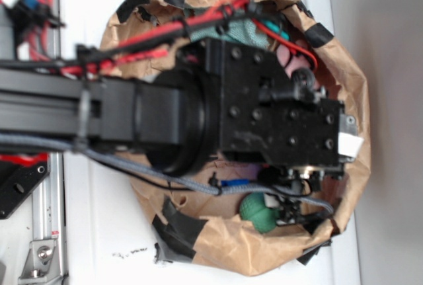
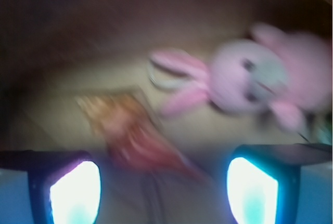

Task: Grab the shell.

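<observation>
The shell [image 2: 130,133] shows blurred in the wrist view: orange-brown and tan, knobbly end to the upper left, pointed end to the lower right. It lies on the brown paper floor just ahead of my gripper [image 2: 164,193], reaching between the two fingers. The fingers [image 2: 75,193] stand wide apart with nothing between the pads. In the exterior view the arm and gripper body [image 1: 284,126] hang over the paper-lined bin [image 1: 350,86] and hide the shell.
A pink plush bunny [image 2: 250,76] lies to the right beyond the shell. A green ball [image 1: 258,212] and a blue item [image 1: 234,182] lie near the bin's front wall. Teal cloth [image 1: 244,30] lies at the back. Paper walls ring the space.
</observation>
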Robot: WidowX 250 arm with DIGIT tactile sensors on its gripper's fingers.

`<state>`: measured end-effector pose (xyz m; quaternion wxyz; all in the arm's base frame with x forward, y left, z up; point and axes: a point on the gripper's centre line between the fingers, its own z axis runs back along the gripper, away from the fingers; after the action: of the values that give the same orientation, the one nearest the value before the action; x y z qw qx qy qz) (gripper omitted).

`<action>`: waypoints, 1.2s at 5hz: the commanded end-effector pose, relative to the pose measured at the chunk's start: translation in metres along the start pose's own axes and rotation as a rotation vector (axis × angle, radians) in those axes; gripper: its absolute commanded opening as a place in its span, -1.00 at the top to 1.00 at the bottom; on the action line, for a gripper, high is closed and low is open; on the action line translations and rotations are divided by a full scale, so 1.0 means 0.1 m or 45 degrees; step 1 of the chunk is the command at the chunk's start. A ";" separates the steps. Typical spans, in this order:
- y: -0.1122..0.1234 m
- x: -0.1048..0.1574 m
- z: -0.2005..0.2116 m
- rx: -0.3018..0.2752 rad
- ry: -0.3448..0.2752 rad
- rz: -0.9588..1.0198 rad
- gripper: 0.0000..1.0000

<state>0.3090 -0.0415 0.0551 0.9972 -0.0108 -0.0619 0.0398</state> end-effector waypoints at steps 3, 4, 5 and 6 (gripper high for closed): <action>-0.15 0.19 -0.31 -0.061 -0.019 -0.212 1.00; -0.10 0.28 0.12 0.130 -0.017 -0.326 1.00; 0.04 0.19 0.64 0.067 -0.146 -0.397 1.00; 0.10 0.10 0.97 0.057 -0.205 -0.378 1.00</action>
<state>0.3030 -0.0320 0.1370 0.9865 0.0237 -0.1178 -0.1115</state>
